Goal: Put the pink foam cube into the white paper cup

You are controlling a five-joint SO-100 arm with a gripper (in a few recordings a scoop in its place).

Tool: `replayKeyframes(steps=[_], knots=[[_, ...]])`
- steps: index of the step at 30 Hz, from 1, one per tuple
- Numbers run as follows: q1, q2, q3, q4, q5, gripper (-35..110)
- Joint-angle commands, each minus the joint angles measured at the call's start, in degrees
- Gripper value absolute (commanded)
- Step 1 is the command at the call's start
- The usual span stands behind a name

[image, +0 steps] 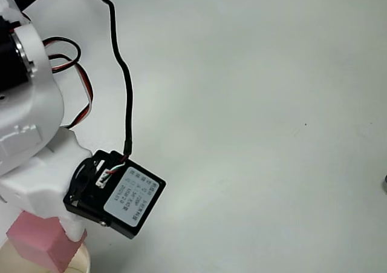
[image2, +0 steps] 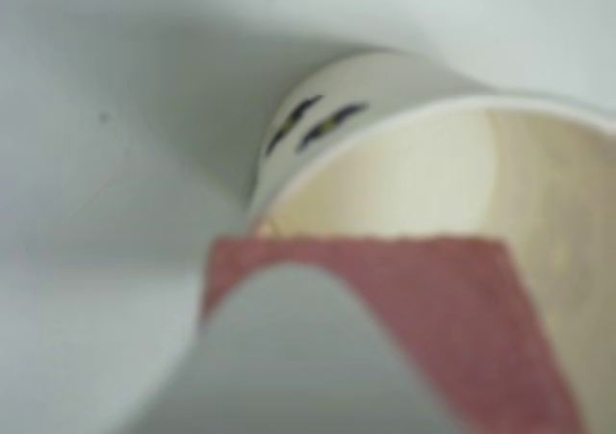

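Foam cube (image: 39, 240), salmon pink, hangs pinched in the white arm's end effector (image: 42, 233) directly above the open mouth of the white paper cup (image2: 423, 165) at the tabletop's (image: 254, 103) edge. Held there, it looks lined up to fall inside.

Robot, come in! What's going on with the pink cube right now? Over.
Pincer shut on cube. Cube held over open cup, not yet dropped. Nothing blocking the cup mouth.
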Motion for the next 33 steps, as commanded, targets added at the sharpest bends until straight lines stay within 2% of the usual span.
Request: replayKeyframes(steps=[1, 18, 24, 33], knots=[[1.3, 2.2, -4.8, 1.2, -0.7, 12], [4.4, 0.4, -5.6, 1.3, -2.7, 12], [4.1, 0.6, -7.1, 1.3, -3.3, 35], [3.4, 0.4, -9.5, 1.3, -5.9, 41]])
